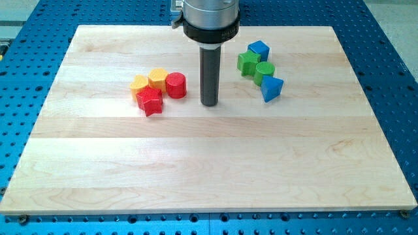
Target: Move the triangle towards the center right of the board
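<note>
The wooden board (209, 163) fills most of the view and lies on a blue table with rows of holes (392, 46). Its lower half carries no blocks.

The arm's grey and black mount (210, 19) comes down from the view's top, and the dark rod (209, 75) stands upright under it. The arm has no jaws, so there is nothing spread or pinched. My tip (209, 104) rests on the board, between two groups of blocks and touching none.

To the view's right of my tip is the first group: a blue cube (259, 49) at the top, a green block (247, 63) of unclear shape beside it, a green cylinder (264, 71) below, and the blue triangle (272, 87) lowest. The blue triangle touches the green cylinder and lies near my tip, a little higher in the view.

To the view's left is the second group: a yellow block (140, 84), a yellow hexagon-like block (157, 78), a red cylinder (176, 85) and a red star-like block (149, 101), all close together.
</note>
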Controlling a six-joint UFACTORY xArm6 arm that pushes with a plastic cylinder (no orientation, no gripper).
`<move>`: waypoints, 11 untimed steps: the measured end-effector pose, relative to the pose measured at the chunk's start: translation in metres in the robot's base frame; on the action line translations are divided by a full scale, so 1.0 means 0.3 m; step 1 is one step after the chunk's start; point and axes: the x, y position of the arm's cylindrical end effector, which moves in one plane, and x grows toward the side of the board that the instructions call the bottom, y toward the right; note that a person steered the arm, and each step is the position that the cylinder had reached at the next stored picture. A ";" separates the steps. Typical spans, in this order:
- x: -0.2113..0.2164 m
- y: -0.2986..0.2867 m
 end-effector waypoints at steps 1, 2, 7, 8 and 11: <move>-0.078 0.011; -0.138 0.002; -0.117 0.552; -0.044 0.572; -0.113 0.330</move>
